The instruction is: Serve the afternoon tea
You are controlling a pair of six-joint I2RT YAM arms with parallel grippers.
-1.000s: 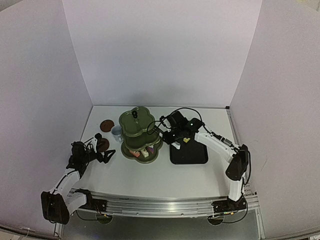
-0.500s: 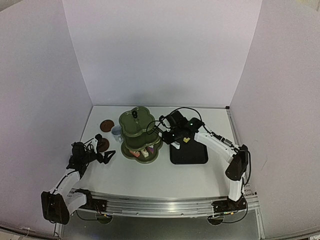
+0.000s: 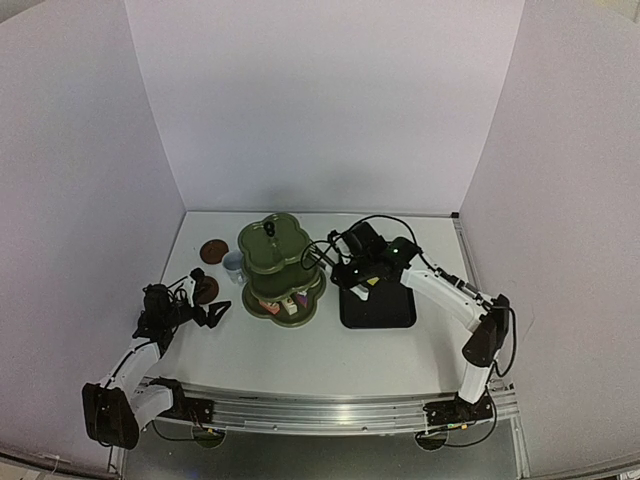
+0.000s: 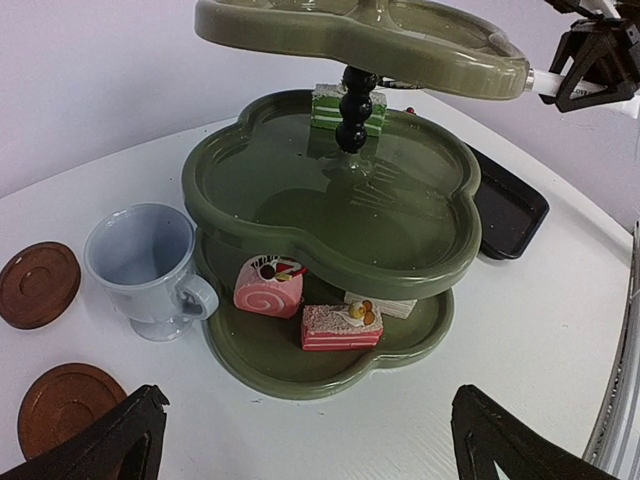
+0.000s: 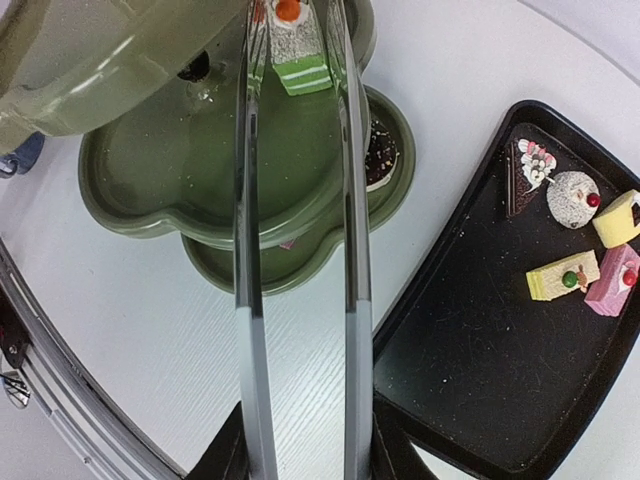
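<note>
The olive-green three-tier stand (image 3: 280,270) is at mid-table. A green cake (image 4: 347,108) sits on its middle tier (image 4: 300,200). A pink roll (image 4: 268,287), a pink slice (image 4: 340,327) and a chocolate cake (image 5: 378,155) lie on the bottom tier. My right gripper (image 5: 300,460) is shut on the metal tongs (image 5: 245,300). The tongs' arms are spread either side of the green cake (image 5: 300,55), and their tips are out of view. My left gripper (image 4: 310,450) is open and empty, low in front of the stand. A pale blue cup (image 4: 145,265) stands left of the stand, beside two brown coasters (image 4: 38,283) (image 4: 65,408).
The black tray (image 5: 470,390) lies right of the stand and holds several cakes, among them a yellow slice (image 5: 565,278) and a pink one (image 5: 615,280). White walls close in the table on three sides. The right gripper (image 3: 350,265) hovers between stand and tray.
My right arm has shifted a little to the right, away from the stand, with the tongs still in it. The left arm has not moved.
</note>
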